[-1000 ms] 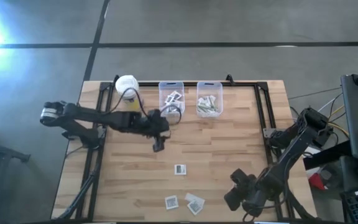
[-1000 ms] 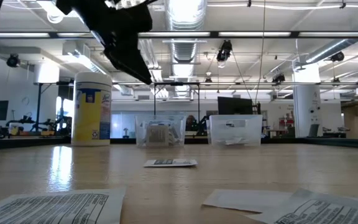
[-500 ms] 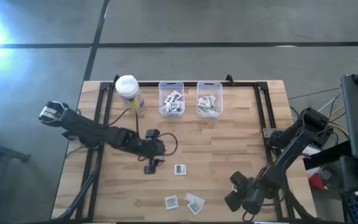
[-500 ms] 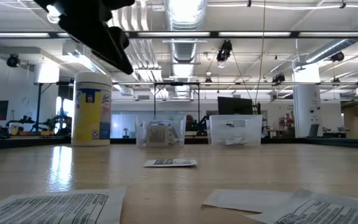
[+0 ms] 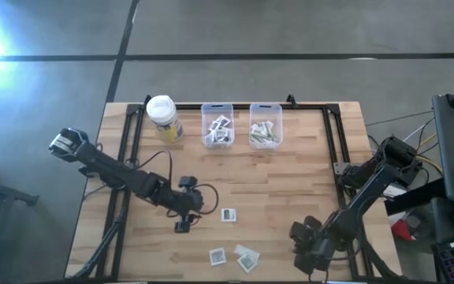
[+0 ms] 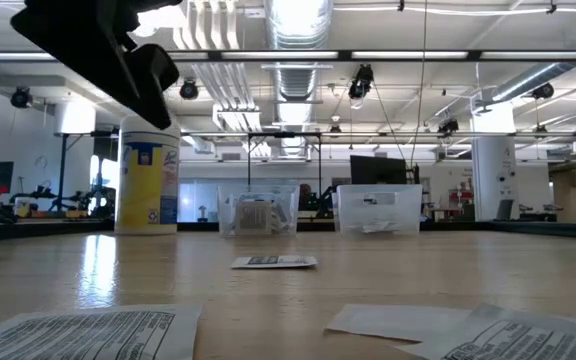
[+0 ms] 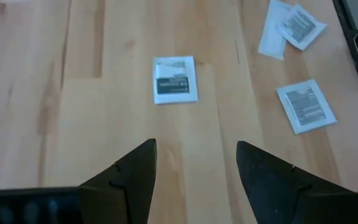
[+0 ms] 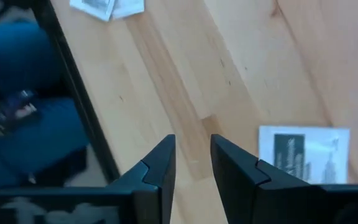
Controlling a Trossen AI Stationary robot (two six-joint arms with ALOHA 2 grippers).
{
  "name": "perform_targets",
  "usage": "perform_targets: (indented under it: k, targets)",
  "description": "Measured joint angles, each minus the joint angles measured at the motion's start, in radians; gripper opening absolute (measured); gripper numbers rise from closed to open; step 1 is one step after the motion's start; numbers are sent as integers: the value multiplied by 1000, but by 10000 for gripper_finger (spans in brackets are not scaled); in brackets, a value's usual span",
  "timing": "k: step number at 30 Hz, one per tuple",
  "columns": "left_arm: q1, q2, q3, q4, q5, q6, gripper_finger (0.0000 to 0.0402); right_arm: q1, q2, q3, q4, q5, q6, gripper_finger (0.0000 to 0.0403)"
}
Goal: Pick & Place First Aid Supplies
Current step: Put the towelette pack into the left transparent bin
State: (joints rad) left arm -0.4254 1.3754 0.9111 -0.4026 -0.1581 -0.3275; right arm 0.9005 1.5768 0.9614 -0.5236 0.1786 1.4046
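Above the tabletop (image 5: 306,170), left hand (image 5: 181,226) wide, empty.
It has swung back from the bins toward the lone packet (image 5: 228,214), lining up my next pick.

A wooden table (image 5: 290,181) carries a yellow container (image 5: 164,117), two clear bins (image 5: 218,125) and loose packets (image 5: 228,214).

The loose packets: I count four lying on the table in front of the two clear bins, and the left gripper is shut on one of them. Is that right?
Not quite. The left gripper is open and holds nothing; the left wrist view shows its fingers spread above bare wood, short of the nearest packet. The rest stands: four loose packets lie in front of the two clear bins.
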Motion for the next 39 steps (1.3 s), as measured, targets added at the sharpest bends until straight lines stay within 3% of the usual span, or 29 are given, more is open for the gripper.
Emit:
perform_targets:
  k: [10, 26, 39]
  targets:
    - [-38, 0, -50, 15, 0, -85, 213, -1, 0, -37, -8, -49, -331, 114]
    - [-41, 0, -52, 66, 0, -120, 213, -25, 0, -61, -55, -48, -535, 211]
    - [-42, 0, -52, 66, 0, -139, 213, -24, 0, -145, -21, -49, -574, 217]
